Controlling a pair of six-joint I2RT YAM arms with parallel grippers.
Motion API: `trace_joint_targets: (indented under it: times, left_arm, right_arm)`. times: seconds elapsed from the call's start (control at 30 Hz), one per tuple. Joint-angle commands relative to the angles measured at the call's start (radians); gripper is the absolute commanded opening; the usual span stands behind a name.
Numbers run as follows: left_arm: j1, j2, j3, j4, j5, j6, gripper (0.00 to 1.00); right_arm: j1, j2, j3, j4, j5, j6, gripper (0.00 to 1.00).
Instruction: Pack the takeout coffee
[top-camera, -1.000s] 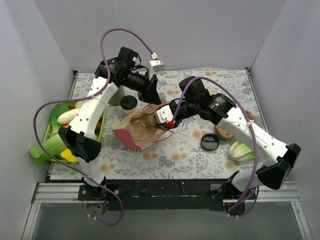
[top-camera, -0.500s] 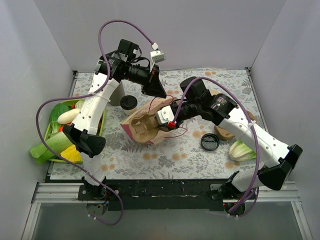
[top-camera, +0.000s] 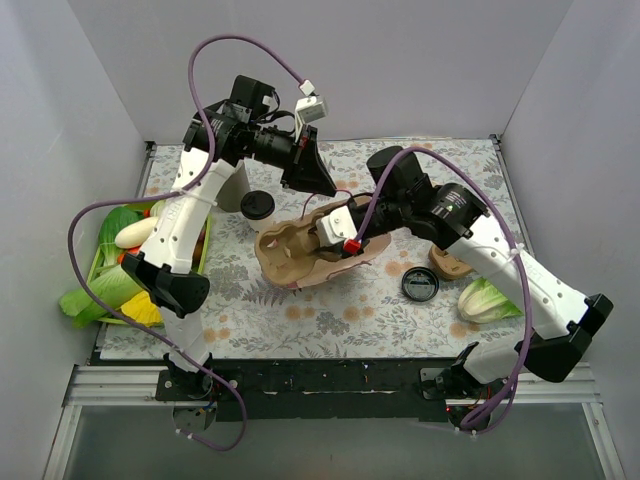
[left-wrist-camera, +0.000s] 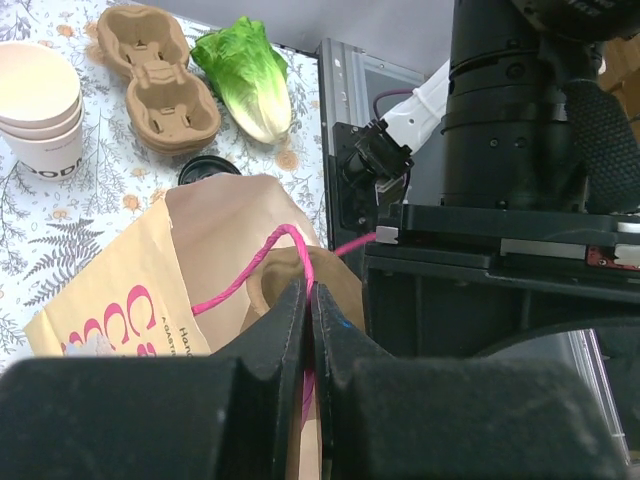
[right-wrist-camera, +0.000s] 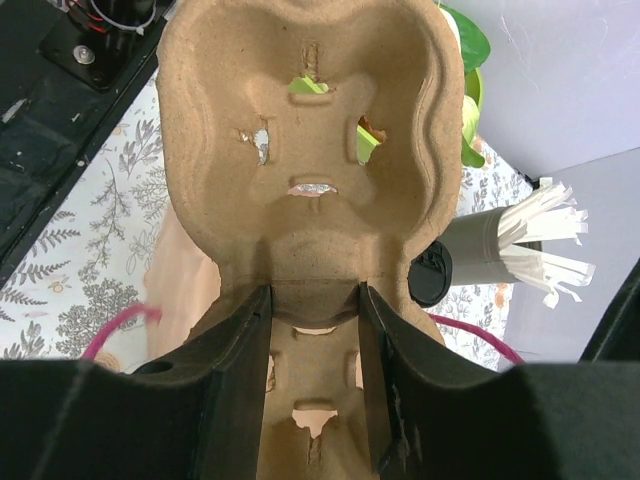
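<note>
Lettuce (top-camera: 485, 300), flat black lid (top-camera: 420, 285), stacked cream cups (left-wrist-camera: 40, 110)

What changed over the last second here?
The left gripper, shut on the pink handle, pulled toward the far side, dragging the paper bag until its pink printed side left the overhead view. The right gripper kept hold of the cup carrier, now more exposed. The takeout coffee and loose black lid stayed put.

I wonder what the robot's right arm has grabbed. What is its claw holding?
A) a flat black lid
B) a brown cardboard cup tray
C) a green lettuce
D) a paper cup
B: the right gripper has its fingers clamped on the narrow middle of the brown cup tray, while the lettuce and the flat black lid lie apart from it.
</note>
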Motion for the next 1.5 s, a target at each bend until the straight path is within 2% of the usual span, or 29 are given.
trace_joint_targets:
  times: [0.0,0.13,0.37,0.47,0.63,0.67,0.73,0.8,1.0,1.03,1.23,1.47]
  left_arm:
    - [-0.001,-0.056,0.004,0.01,0.063,0.01,0.0]
    - [0.003,-0.043,0.056,-0.003,0.079,0.067,0.0]
    - [0.002,-0.066,-0.034,-0.016,0.056,0.105,0.0]
    - [0.002,-0.071,-0.056,-0.029,-0.011,0.122,0.0]
    - [0.003,-0.12,-0.156,0.059,-0.134,0.096,0.0]
    - [0.002,-0.132,-0.181,0.088,-0.147,0.081,0.05]
    - [0.003,-0.173,-0.262,0.174,-0.191,0.035,0.25]
    - [0.003,-0.198,-0.301,0.234,-0.214,0.015,0.41]
    - [0.003,-0.214,-0.287,0.291,-0.272,-0.056,0.59]
    - [0.003,-0.213,-0.283,0.303,-0.295,-0.067,0.65]
    - [0.01,-0.215,-0.197,0.386,-0.469,-0.126,0.72]
    - [0.02,-0.261,-0.21,0.468,-0.622,-0.172,0.79]
  right_arm:
    - [0.006,-0.036,0.014,0.027,-0.04,0.046,0.01]
    - [0.006,-0.058,-0.029,0.087,-0.056,0.082,0.01]
    - [0.0,-0.093,-0.126,0.17,-0.06,0.1,0.01]
    - [-0.004,-0.094,-0.135,0.177,-0.053,0.109,0.01]
    - [-0.017,-0.101,-0.177,0.205,-0.058,0.102,0.01]
    - [-0.021,-0.099,-0.186,0.216,-0.076,0.105,0.01]
    - [-0.034,-0.088,-0.209,0.237,-0.096,0.123,0.01]
    - [-0.047,-0.082,-0.229,0.275,-0.125,0.143,0.01]
    - [-0.078,-0.073,-0.27,0.376,-0.167,0.197,0.01]
    - [-0.083,-0.073,-0.275,0.384,-0.175,0.201,0.01]
    - [-0.116,-0.053,-0.301,0.414,-0.211,0.183,0.01]
    - [-0.195,-0.013,-0.335,0.47,-0.273,0.209,0.01]
